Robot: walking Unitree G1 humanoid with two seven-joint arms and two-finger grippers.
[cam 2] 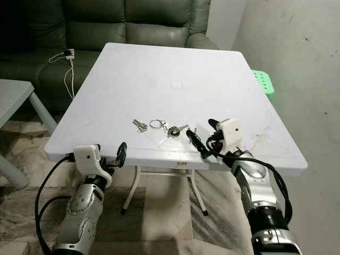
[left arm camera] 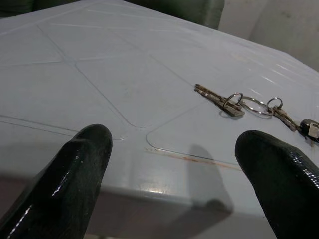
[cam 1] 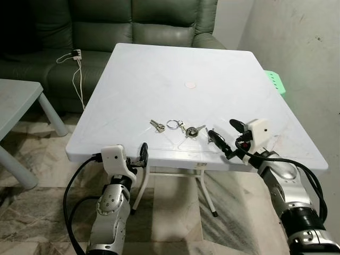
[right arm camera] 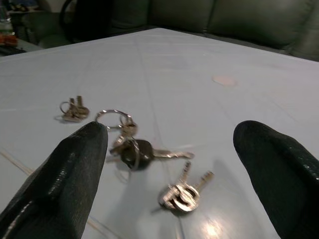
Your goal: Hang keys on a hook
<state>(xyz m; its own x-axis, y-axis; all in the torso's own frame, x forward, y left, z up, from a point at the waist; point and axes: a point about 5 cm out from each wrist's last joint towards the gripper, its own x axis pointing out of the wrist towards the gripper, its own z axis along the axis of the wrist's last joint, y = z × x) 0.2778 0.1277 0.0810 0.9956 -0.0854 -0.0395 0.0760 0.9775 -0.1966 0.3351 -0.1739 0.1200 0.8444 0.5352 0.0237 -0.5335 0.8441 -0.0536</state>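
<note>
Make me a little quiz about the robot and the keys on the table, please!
1. True or false: the right gripper is already holding keys.
2. Which keys lie nearest the right gripper?
A. the pair of silver keys
B. the black-headed key
C. the small bunch at the far end of the row
3. Fill in: the left gripper waits at the front ______ of the white table.

Key:
1. False; its fingers are open and nothing is between them.
2. A
3. edge
</note>
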